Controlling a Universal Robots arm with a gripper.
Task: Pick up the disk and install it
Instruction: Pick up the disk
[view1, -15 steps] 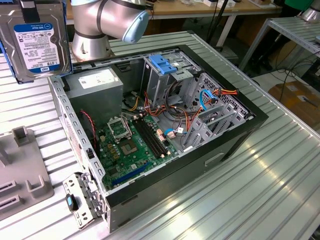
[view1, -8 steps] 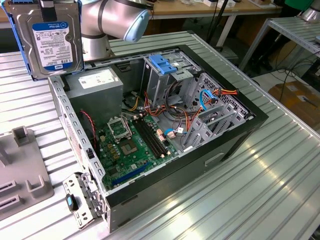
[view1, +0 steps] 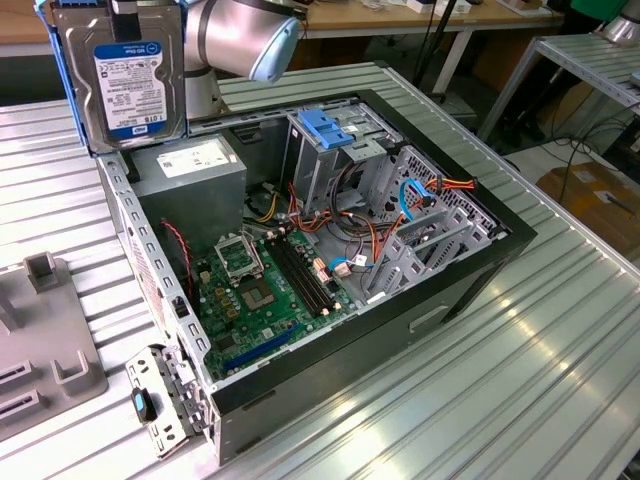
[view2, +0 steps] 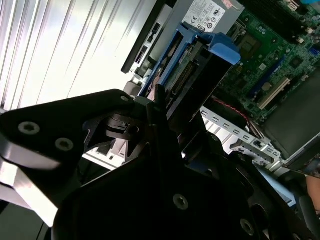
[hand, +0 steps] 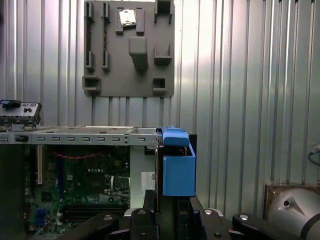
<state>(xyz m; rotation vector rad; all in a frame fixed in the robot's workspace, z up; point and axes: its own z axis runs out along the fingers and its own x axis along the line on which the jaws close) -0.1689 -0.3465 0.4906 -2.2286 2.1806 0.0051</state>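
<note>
One open computer case (view1: 400, 335) lies on the ribbed table (view1: 560, 380). It holds one motherboard (view1: 265, 285), one grey power supply (view1: 195, 170) and one bare blue bracket (view1: 330, 128) atop the drive cage (view1: 320, 175). The single disk (view1: 130, 75) hangs above the power-supply corner, upright, long axis vertical, label facing the exterior camera. The gripper (hand: 172, 202) has its fingers clenched on it.

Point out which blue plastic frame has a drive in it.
The disk, raised above the case's corner at the exterior view's left: grey metal fills its blue frame. The blue bracket on the drive cage is bare.
</note>
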